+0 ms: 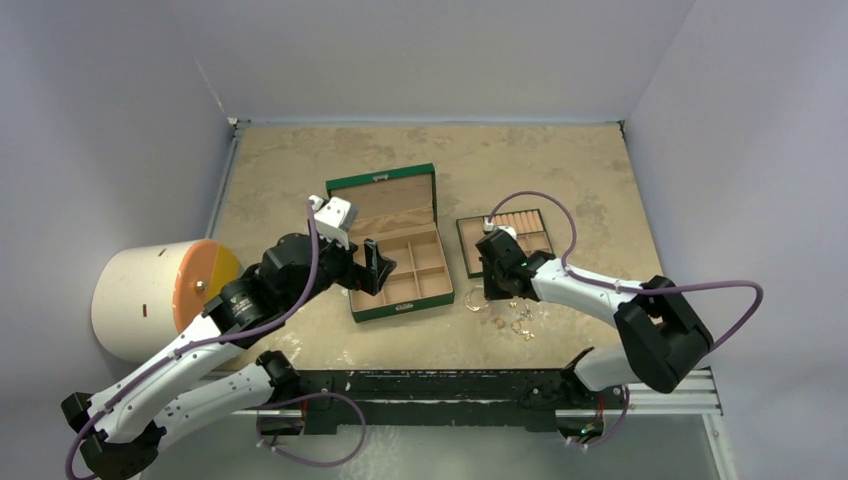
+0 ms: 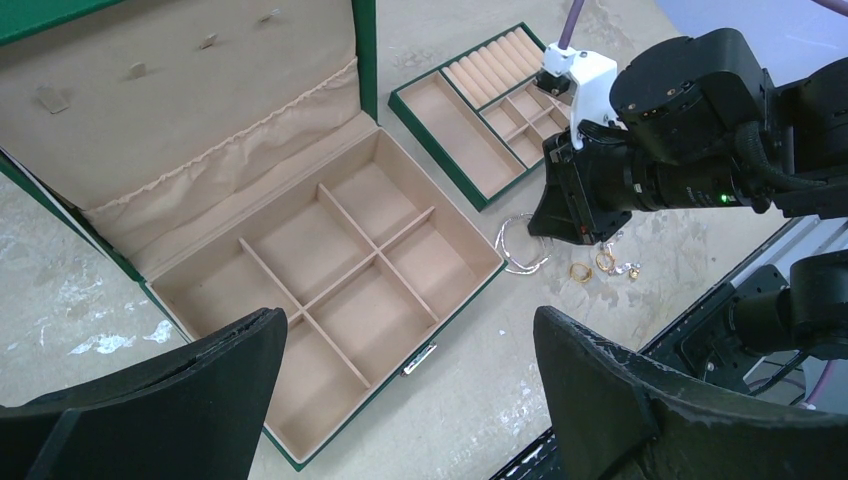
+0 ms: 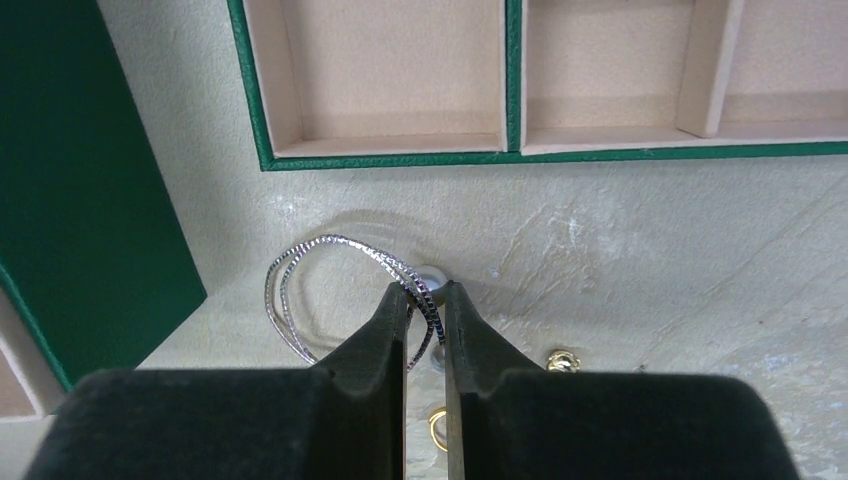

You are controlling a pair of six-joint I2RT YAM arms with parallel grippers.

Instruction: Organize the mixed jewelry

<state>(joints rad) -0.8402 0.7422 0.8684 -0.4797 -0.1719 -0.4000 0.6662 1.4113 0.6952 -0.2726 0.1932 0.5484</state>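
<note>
**Jaws nipped on the silvery loop**

Jaws of my right gripper (image 3: 427, 296) are drawn almost together, and the wire of the silvery loop (image 3: 338, 240) is caught between the fingertips. The rest of the loop lies flat on the table (image 1: 560, 170).

My left gripper (image 2: 408, 330) hangs with its jaws spread wide above the green box (image 2: 340, 262). The box's lid stands open, showing its tan compartments.

The mixed jewelry (image 1: 521, 326) sits on the table on the near side of the small green tray (image 3: 520, 156), between the tray and my bases. The loop is the piece nearest the box. A pale bead (image 3: 432, 272) shows just beyond my right fingertips. A gold stud (image 3: 562, 360) lies near on the right. A gold ring (image 3: 437, 425) is half hidden between my fingers. The tray lies just right of the box and apart from it.
</note>
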